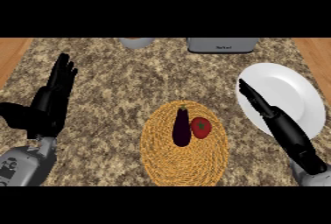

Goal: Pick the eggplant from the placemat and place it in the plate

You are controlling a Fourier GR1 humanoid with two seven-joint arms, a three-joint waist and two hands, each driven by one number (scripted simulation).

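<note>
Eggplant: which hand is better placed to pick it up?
Probably the right hand: it is nearer the eggplant and hangs over the plate. The left hand rests open at the far left.

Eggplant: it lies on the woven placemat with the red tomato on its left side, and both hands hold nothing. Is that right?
Not quite. The head view shows the tomato on the right side of the eggplant, not the left. The rest stands: both lie on the woven placemat, and the left hand and right hand hold nothing.
</note>
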